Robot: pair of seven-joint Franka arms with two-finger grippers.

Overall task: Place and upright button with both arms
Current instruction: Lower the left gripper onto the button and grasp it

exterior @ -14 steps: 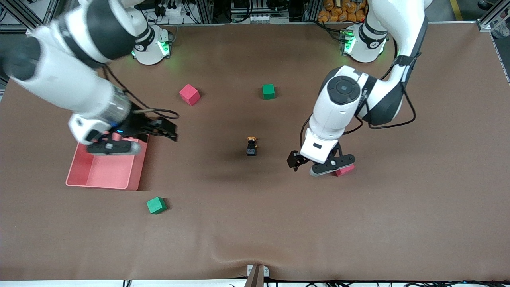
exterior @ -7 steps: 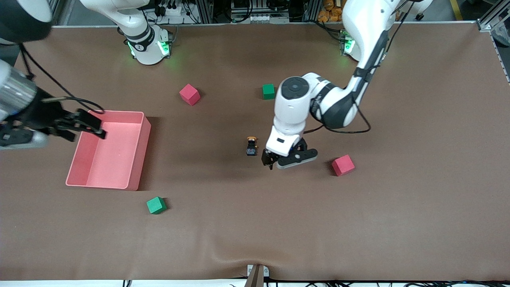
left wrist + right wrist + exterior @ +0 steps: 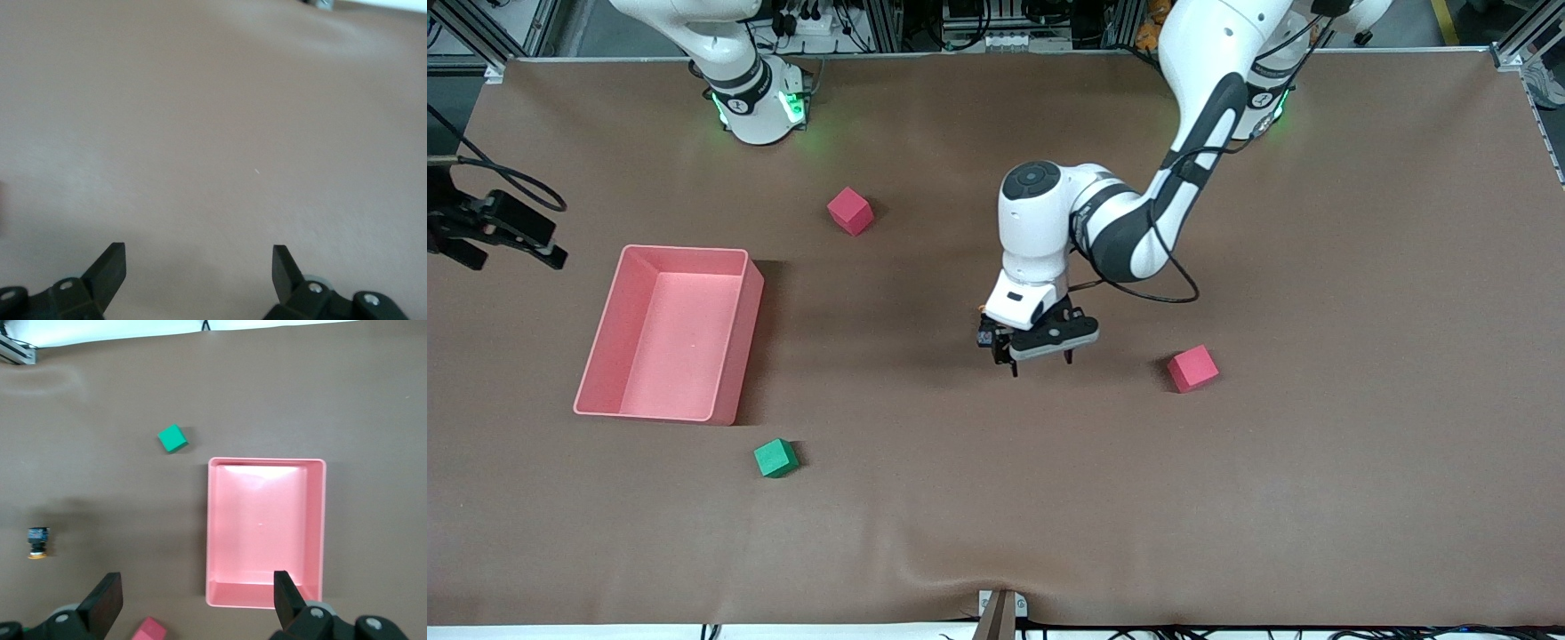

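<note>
The left arm has swung in from its own end of the table toward the middle, and its left gripper (image 3: 1040, 354) now hangs just beside the button (image 3: 986, 336), where half a second back it was still a little farther from it and a second back it was over by the red cube (image 3: 1192, 368). Meanwhile the right arm has pulled away from the pink bin (image 3: 729, 356); the right gripper (image 3: 489, 233) is now still over the table at the right arm's end, high up and looking down on the bin, and I would say it is waiting. To me that means the left arm is taking the first go at the button, closing in for a pick, with nothing grasped yet. The button lies near the centre of the tabletop, mostly hidden behind the left hand from the front, only a bit of its black body and orange cap peeking out; the right wrist view shows it (image 3: 38, 543) lying on its side on the brown mat, not upright. The left gripper's fingers (image 3: 107, 270) are spread wide with bare mat between them, and the button does not show in that view, so they hold nothing. The right gripper's fingers (image 3: 103, 600) are likewise wide apart and empty. One green cube (image 3: 775, 458) sits toward the front edge, another red cube (image 3: 850, 210) toward the bases.
</note>
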